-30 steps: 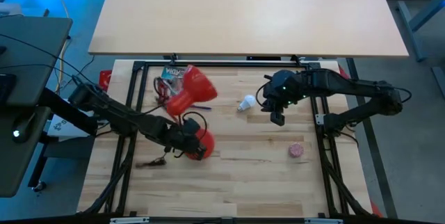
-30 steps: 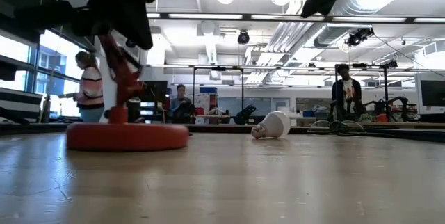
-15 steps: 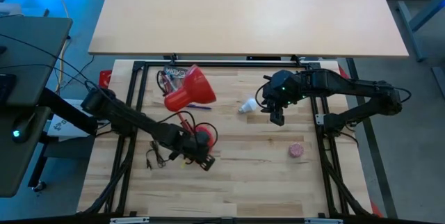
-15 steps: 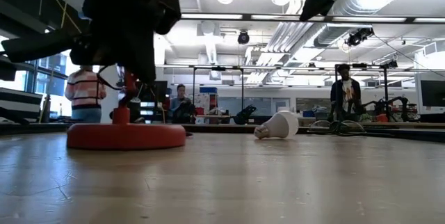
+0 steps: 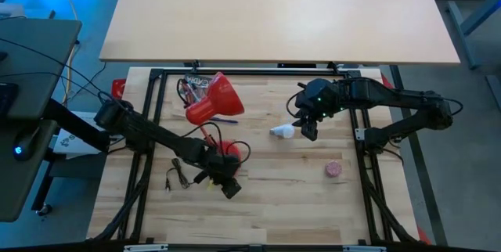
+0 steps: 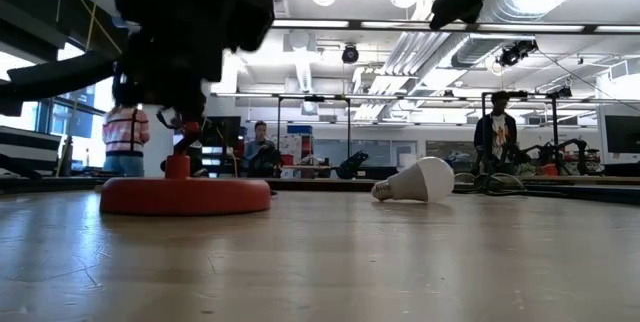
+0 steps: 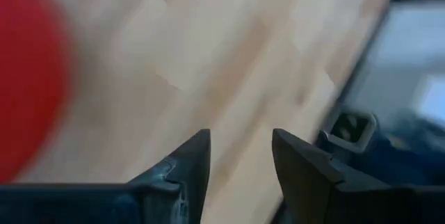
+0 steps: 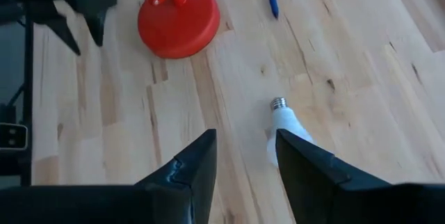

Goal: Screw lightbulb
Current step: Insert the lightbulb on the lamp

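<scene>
On the table [image 5: 313,197], just beside the right gripper [image 5: 308,132], the bulb [image 5: 285,131] lies on its side, untouched, its silver screw base pointing towards the lamp [image 5: 210,103], whose red foot [image 8: 178,19] stands near the left gripper [image 5: 228,189]. Both grippers are empty with fingers parted, the right one hanging over the white globe, the left one just off the foot. The bulb looks light, smooth and breakable and will likely roll if nudged, so the better hold is probably a gentle pinch across the globe's widest part, leaving the thread free.
</scene>
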{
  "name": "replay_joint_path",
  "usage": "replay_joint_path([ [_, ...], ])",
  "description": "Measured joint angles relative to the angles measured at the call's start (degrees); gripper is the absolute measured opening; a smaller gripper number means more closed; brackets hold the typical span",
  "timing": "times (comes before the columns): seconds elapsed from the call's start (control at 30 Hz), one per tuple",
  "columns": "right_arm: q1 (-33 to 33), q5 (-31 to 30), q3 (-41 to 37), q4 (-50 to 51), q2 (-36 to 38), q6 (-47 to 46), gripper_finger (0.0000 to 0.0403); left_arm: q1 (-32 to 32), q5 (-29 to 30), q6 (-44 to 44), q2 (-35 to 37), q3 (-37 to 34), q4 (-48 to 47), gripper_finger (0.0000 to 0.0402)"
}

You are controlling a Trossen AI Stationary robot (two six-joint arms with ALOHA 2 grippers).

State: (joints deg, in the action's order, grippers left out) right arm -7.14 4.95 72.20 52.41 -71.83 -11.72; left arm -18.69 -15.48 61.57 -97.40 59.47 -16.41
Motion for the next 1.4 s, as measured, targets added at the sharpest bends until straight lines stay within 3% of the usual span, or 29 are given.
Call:
replay_joint_path([
  [0.13,-0.01,0.00,0.00,-0.66,0.00,-1.42,0.0142,0.14,-10.77,1.16,-4.08,-3.34,15.54,0.0143],
  [0.37,0.00,-0.12,0.03,-1.01,0.00,-3.46,0.0142,0.95,-29.49,5.47,-9.45,-4.95,34.90,0.0115],
  [0.53,0.00,-0.26,0.04,-1.29,0.00,-3.36,0.0142,1.52,-39.34,5.74,-10.12,-5.13,35.80,0.0103],
  [0.8,0.00,-0.28,0.04,-1.30,0.00,-2.90,0.0142,-0.08,-45.84,9.33,-9.29,-5.23,34.16,0.0111],
  [1.17,-0.02,-0.92,0.04,-1.22,0.00,1.67,0.0142,-0.86,-52.31,10.28,0.94,-5.23,33.58,0.0155],
  [1.33,-0.01,-0.91,0.04,1.00,0.00,1.70,0.0142,-1.54,-51.66,9.67,5.62,-5.28,25.57,0.0158],
  [1.4,-0.02,-0.84,0.04,3.59,0.00,2.25,0.0142,-2.63,-47.37,6.00,7.44,-5.28,20.68,0.0158],
])
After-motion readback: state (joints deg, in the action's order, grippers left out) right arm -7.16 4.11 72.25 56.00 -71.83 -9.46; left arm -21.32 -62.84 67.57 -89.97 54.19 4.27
